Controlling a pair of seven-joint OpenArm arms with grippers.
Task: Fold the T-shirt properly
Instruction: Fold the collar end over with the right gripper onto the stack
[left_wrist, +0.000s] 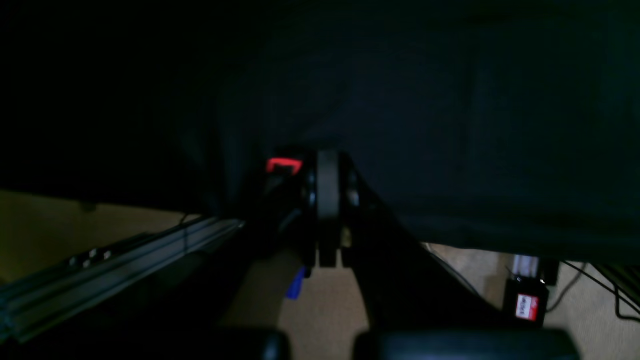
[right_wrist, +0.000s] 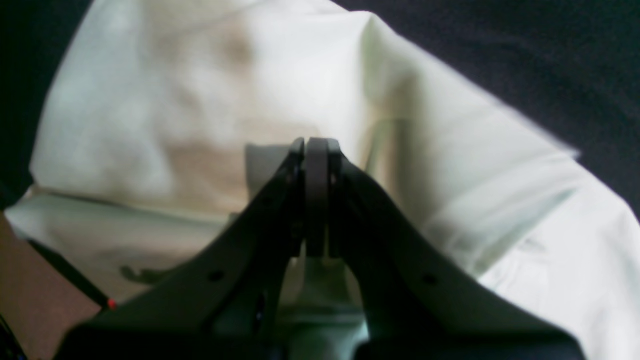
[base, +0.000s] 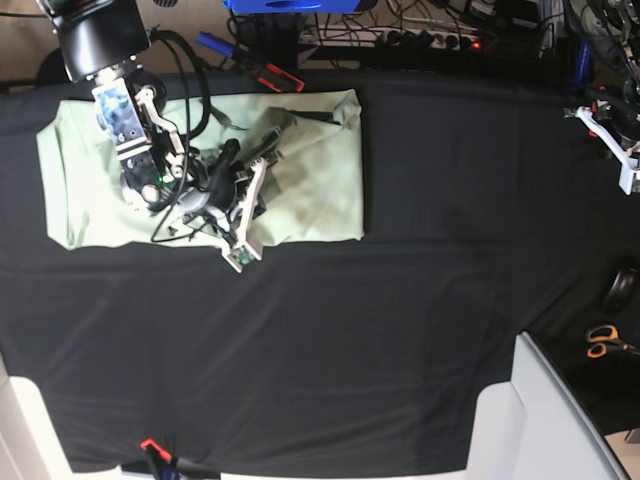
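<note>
1. Over the T-shirt (base: 310, 170), the right arm (base: 150, 150) has a glossy black cylindrical upper housing, white bracket plates and looped black cables.
2. A blue panel sits apart from the arm, at the top of the picture.
3. The right gripper (right_wrist: 317, 150) has matte black tapering fingers (right_wrist: 380, 220) with small round screw holes and a grey pad.
4. The left gripper (left_wrist: 327, 170) looks alike: black, with a grey pad.

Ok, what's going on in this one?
A two-armed robot is folding a pale green T-shirt that lies on the black table cloth, already folded into a rough rectangle. The right gripper is shut and sits over the shirt; whether it pinches fabric is unclear. The left gripper is shut too, parked off the table's edge, away from the shirt.
</note>
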